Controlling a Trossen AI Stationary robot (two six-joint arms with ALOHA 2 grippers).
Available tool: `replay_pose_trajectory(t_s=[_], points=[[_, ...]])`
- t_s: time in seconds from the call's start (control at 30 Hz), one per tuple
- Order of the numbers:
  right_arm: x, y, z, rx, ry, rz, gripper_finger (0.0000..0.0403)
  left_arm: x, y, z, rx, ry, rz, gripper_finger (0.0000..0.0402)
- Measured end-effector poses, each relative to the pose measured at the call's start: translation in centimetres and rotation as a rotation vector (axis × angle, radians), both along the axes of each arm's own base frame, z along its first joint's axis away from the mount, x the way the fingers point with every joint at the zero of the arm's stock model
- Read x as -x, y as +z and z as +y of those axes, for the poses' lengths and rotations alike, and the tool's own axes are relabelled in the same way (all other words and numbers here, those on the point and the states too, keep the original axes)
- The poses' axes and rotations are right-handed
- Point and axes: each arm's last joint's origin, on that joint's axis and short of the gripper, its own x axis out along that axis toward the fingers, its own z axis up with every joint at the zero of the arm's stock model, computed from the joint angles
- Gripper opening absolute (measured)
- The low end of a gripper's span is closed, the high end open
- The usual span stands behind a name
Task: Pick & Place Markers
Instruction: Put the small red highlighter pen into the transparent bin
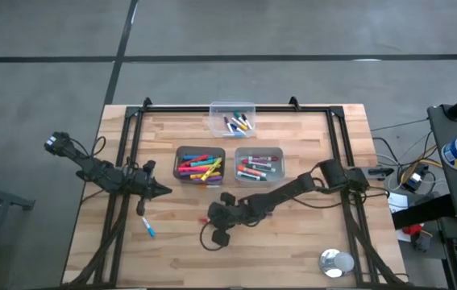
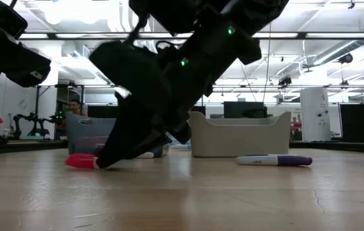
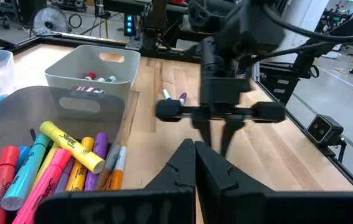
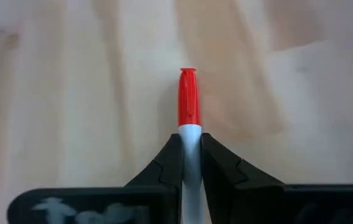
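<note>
The right gripper (image 4: 189, 163) is pinching a slim white-barrelled marker with a red cap (image 4: 188, 99) down low on the wooden table (image 1: 292, 242). It's gripping near the cap end, so the pen could be swinging or slipping as it lifts. Farther off, the left gripper (image 1: 162, 191), fingers pressed together, is waiting beside the grey plastic bin of bright markers (image 1: 200, 166).

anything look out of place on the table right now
Three markers lie loose on the wood outside the bins: a blue-capped marker near the left gripper, an orange one right by the dark grey bin, and a purple-capped marker in the low view. The right gripper pinches a red-capped marker at the table.
</note>
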Motion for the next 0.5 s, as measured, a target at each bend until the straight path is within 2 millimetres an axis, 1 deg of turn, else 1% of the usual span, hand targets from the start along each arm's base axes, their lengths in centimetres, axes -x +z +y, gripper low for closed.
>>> replay_pose_trajectory(t_s=[0.13, 0.23, 0.33, 0.5], points=[[-0.6, 1.3, 0.7, -0.004, 0.038, -0.002, 0.0031, 0.0, 0.0, 0.0, -0.001, 0.000, 0.000, 0.0000], [-1.2, 3.7, 0.8, 0.026, 0.045, -0.002, 0.0030, 0.0, 0.0, 0.0, -0.001, 0.000, 0.000, 0.0000], [-1.6, 6.3, 0.2, 0.106, 0.028, 0.027, 0.0030, 0.0, 0.0, 0.0, -0.001, 0.000, 0.000, 0.0000], [-1.6, 9.6, -1.4, 0.316, -0.036, 0.138, 0.0030, 0.0, 0.0, 0.0, 0.003, 0.001, 0.000, 0.0000]])
